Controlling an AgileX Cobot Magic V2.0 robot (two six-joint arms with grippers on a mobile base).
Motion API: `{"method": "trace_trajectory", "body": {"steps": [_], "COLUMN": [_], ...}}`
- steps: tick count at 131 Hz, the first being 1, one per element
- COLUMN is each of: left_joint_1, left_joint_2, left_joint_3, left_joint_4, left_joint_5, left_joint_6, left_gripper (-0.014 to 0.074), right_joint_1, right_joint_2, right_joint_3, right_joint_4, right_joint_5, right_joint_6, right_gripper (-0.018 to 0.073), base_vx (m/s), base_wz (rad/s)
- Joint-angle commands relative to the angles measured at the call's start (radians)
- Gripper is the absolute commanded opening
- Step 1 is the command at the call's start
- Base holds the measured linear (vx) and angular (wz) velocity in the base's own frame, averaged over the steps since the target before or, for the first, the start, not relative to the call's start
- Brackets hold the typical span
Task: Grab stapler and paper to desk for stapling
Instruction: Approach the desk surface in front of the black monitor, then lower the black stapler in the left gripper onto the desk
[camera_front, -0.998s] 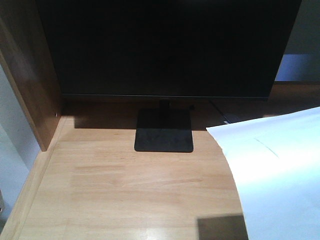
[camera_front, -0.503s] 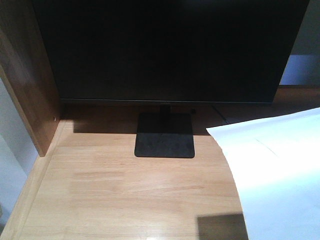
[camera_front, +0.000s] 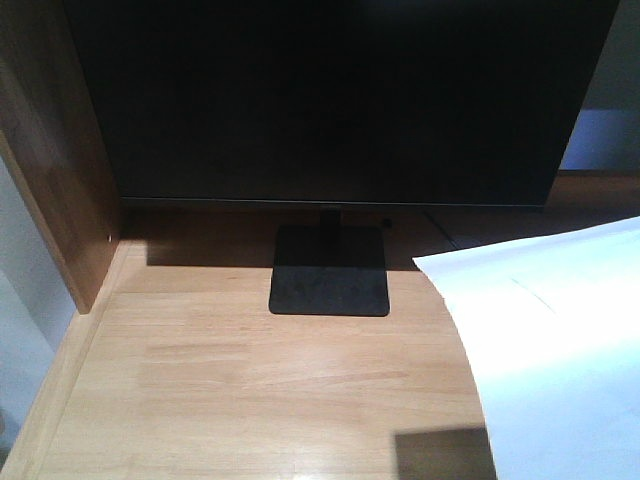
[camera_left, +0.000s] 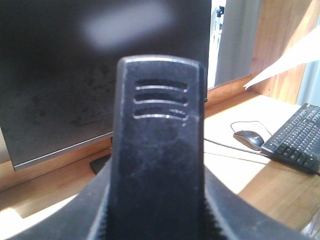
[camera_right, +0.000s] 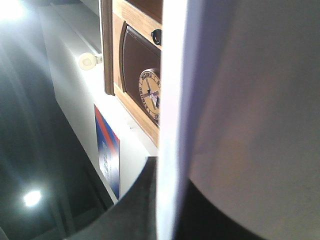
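Note:
The black stapler (camera_left: 160, 125) fills the middle of the left wrist view, end-on, with three slots near its top. My left gripper (camera_left: 159, 225) is shut on it, a finger on each side. The white paper (camera_front: 560, 340) hangs over the right part of the wooden desk (camera_front: 250, 380) and throws a shadow on it. In the right wrist view the paper (camera_right: 170, 100) is seen edge-on, with my right gripper (camera_right: 172, 205) shut on it. A corner of the paper (camera_left: 295, 55) shows in the left wrist view. Neither gripper appears in the front view.
A large dark monitor (camera_front: 330, 100) on a flat black stand (camera_front: 328, 283) occupies the back of the desk. A wooden side panel (camera_front: 50, 170) closes the left. A black mouse (camera_left: 248, 138) and a keyboard (camera_left: 296, 140) lie on the desk's right.
The front view has shifted slightly, so the monitor sits a little lower and larger than in the earliest picture. The paper holds about the same place in view.

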Motion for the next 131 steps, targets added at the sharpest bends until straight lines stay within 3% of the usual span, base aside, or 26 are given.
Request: {"method": "trace_trajectory", "body": {"steps": [1, 91, 112, 131], "left_joint_1": [-0.003, -0.003, -0.003, -0.003], "left_joint_2": [0.015, 0.018, 0.077, 0.191], "left_joint_3": [-0.026, -0.026, -0.026, -0.026], "left_joint_4": [-0.017, -0.016, -0.029, -0.159], "left_joint_5": [-0.115, -0.174, -0.237, -0.285], "left_joint_6": [-0.002, 0.001, 0.095, 0.225], "left_gripper": [-0.0006, -0.0006, -0.0006, -0.0006], "right_joint_1": [-0.005, -0.005, -0.005, -0.005], "right_joint_2": [0.009, 0.009, 0.009, 0.009], "right_joint_3": [-0.032, -0.032, -0.032, -0.032], "right_joint_4": [0.0, 0.0, 0.0, 0.0], "right_joint_5": [-0.045, -0.045, -0.045, -0.045], "right_joint_6": [-0.01, -0.01, -0.01, -0.01], "right_gripper": [-0.0006, -0.0006, -0.0006, -0.0006], "base_vx": [0.0, 0.0, 0.0, 0.0], "base_wz": [0.0, 0.0, 0.0, 0.0]}}
